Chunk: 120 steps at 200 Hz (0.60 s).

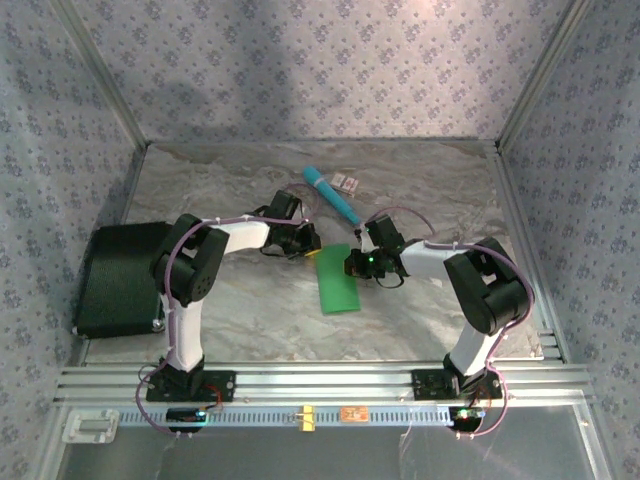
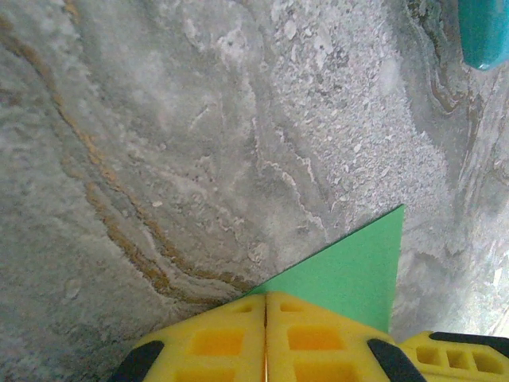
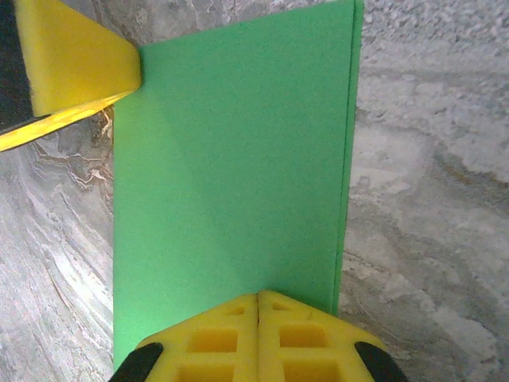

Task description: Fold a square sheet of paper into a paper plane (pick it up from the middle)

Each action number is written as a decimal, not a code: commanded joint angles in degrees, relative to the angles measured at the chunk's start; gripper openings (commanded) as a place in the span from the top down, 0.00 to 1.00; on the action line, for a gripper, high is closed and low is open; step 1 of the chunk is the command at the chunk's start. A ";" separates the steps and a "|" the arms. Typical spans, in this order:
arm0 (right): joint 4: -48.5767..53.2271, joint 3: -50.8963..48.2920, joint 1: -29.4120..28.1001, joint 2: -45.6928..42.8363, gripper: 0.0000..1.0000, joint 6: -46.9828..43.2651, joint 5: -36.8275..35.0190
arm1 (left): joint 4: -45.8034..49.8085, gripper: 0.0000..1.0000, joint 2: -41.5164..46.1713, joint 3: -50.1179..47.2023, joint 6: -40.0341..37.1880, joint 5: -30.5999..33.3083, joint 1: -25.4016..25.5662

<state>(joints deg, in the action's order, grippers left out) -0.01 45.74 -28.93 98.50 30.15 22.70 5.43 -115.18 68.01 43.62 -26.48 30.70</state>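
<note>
The square sheet of paper (image 1: 338, 285) is bright green and lies folded into a narrow rectangle on the marble table, between the two arms. My left gripper (image 1: 318, 250) is shut, its yellow tips (image 2: 266, 298) together at the sheet's far left corner (image 2: 358, 270). My right gripper (image 1: 352, 265) is shut too, its tips (image 3: 258, 296) closed over the paper (image 3: 231, 159), close to the doubled edge on the right. The paper lies flat under both. The left gripper's yellow finger (image 3: 79, 64) touches the sheet's corner in the right wrist view.
A teal cylindrical stick (image 1: 333, 195) lies behind the paper, its end visible in the left wrist view (image 2: 483, 32). A small card (image 1: 346, 182) sits beside it. A black pad (image 1: 118, 280) occupies the table's left edge. Patterned walls enclose the table.
</note>
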 commanded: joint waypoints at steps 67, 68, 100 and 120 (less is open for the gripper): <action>8.52 -3.28 0.46 0.64 1.00 -0.93 -4.85 | 6.00 0.92 -1.88 3.06 1.01 11.81 -1.46; 8.53 -3.28 0.45 0.64 1.00 -0.91 -4.85 | 6.09 0.92 -1.89 3.12 1.02 11.81 -1.49; 8.23 -3.28 0.54 0.87 1.00 -0.92 -4.31 | 7.40 0.92 -2.33 4.54 0.69 12.36 -1.51; 8.18 -3.20 0.58 0.87 1.00 -0.89 -4.24 | 9.43 0.91 -2.11 6.29 -0.39 11.77 -1.47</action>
<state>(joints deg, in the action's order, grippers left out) -0.67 45.23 -28.91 98.21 30.15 22.11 10.85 -115.63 71.94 44.51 -20.47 30.76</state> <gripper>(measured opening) 0.051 0.085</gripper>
